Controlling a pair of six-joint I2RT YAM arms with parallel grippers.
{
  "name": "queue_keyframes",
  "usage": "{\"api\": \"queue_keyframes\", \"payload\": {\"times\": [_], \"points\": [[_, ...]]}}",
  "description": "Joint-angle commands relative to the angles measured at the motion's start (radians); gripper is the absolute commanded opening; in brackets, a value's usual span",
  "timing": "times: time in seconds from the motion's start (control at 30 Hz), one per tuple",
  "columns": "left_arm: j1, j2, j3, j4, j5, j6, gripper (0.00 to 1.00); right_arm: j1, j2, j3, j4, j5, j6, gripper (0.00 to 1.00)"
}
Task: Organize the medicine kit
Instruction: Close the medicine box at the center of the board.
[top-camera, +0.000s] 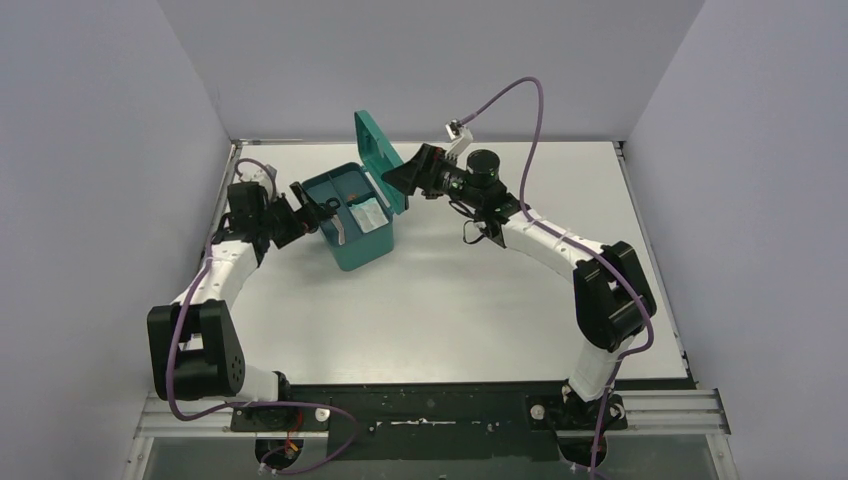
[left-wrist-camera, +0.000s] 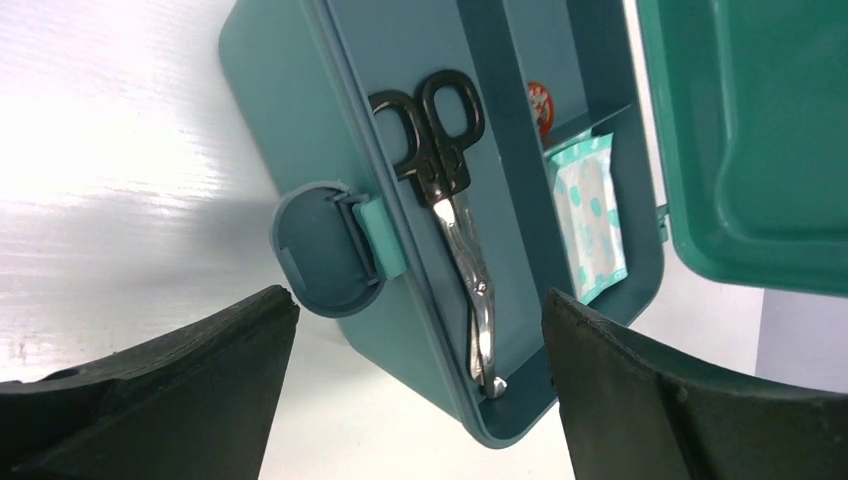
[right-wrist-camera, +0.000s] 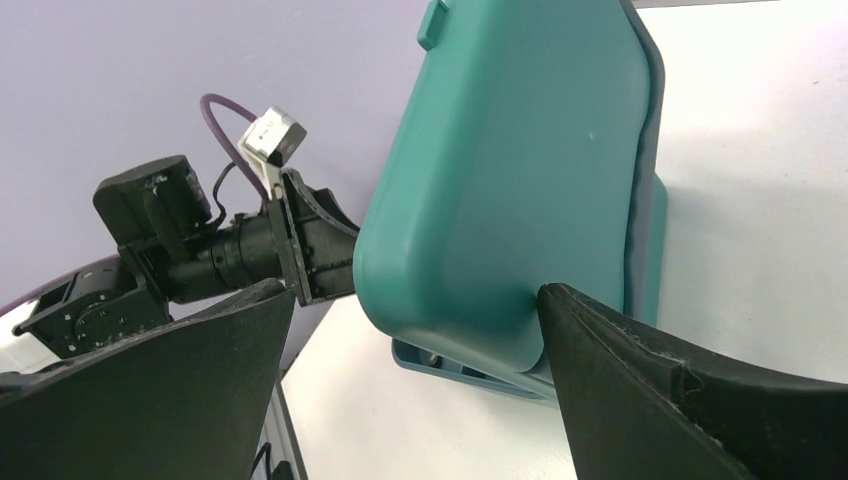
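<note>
Toward the far left of the table (top-camera: 480, 300) sits the medicine kit (top-camera: 360, 250), its hinged lid (top-camera: 375, 150) standing open and upright. Black-handled scissors (left-wrist-camera: 450, 220) lie in one long compartment of the inner tray (left-wrist-camera: 500, 100); a dotted sachet (left-wrist-camera: 590, 215) lies in the next. The left gripper (left-wrist-camera: 420, 320) hovers by the round side knob (left-wrist-camera: 320, 255) — fingers spread wide, gripping nothing. The right gripper (right-wrist-camera: 415, 310) faces the lid's outer side, fingers wide apart — whether they touch it cannot be told.
</note>
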Motion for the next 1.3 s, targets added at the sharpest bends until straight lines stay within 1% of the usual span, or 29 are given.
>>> {"api": "queue_keyframes", "payload": {"times": [0.0, 0.13, 0.43, 0.5, 0.63, 0.93, 1.03, 1.17, 1.27], "points": [[0.015, -0.027, 0.095, -0.002, -0.018, -0.042, 0.92, 0.021, -0.048, 0.056, 0.026, 0.001, -0.002, 0.98], [0.025, -0.036, 0.115, -0.002, -0.033, -0.052, 0.97, 0.028, -0.052, 0.062, 0.022, 0.004, -0.002, 0.98], [0.088, -0.071, 0.138, 0.004, -0.056, -0.084, 0.97, 0.056, -0.040, 0.078, 0.017, 0.009, 0.003, 0.97], [0.116, -0.067, 0.137, 0.010, -0.034, -0.105, 0.97, 0.060, -0.035, 0.085, 0.017, 0.005, 0.009, 0.97], [0.163, -0.046, 0.129, 0.047, 0.074, -0.157, 0.97, 0.068, -0.032, 0.090, 0.022, 0.004, 0.011, 0.97], [0.174, -0.081, 0.122, 0.120, 0.117, -0.187, 0.95, 0.077, -0.031, 0.080, 0.027, -0.004, 0.021, 0.96], [0.173, -0.101, 0.121, 0.121, 0.120, -0.182, 0.95, 0.079, -0.028, 0.070, 0.049, -0.007, 0.036, 0.96], [0.175, -0.087, 0.137, 0.113, 0.139, -0.184, 0.95, 0.084, -0.015, 0.070, 0.071, -0.010, 0.056, 0.95], [0.177, -0.084, 0.160, 0.071, 0.118, -0.163, 0.96, 0.092, -0.002, 0.084, 0.066, -0.020, 0.061, 0.95]]}}
